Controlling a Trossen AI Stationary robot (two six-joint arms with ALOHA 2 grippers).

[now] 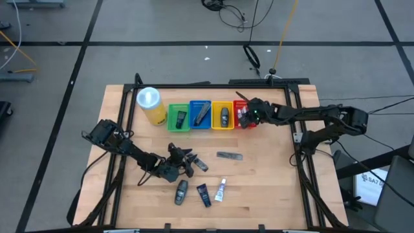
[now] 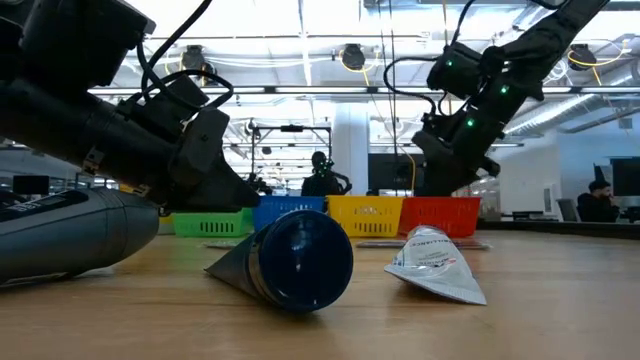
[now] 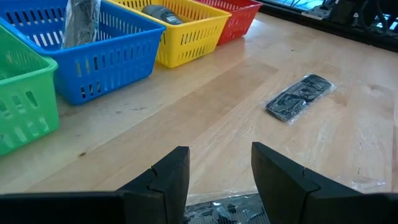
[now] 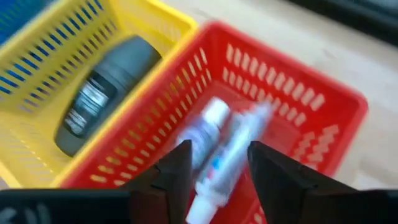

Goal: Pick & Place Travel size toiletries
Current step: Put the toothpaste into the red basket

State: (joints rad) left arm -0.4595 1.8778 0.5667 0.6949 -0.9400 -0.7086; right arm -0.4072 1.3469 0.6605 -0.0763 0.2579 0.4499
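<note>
Nearest the bench's [image 1: 123, 213] front edge, a grey stick [image 1: 182, 191], blue tube [image 1: 203, 195] and white tube [image 1: 221, 189] still wait. Just behind, the left gripper [image 1: 185, 162] holds a sachet [image 1: 200, 166] between its fingers; another sachet [image 1: 229, 156] lies beyond. Farthest, the right gripper [image 1: 246, 115], fingers apart and empty, hovers over the red basket [image 4: 323, 106] holding white tubes [image 4: 217, 149].

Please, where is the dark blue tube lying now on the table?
In the high view the dark blue tube lies loose on the wooden table near its front edge, between a dark grey oval stick and a small white tube.
</note>
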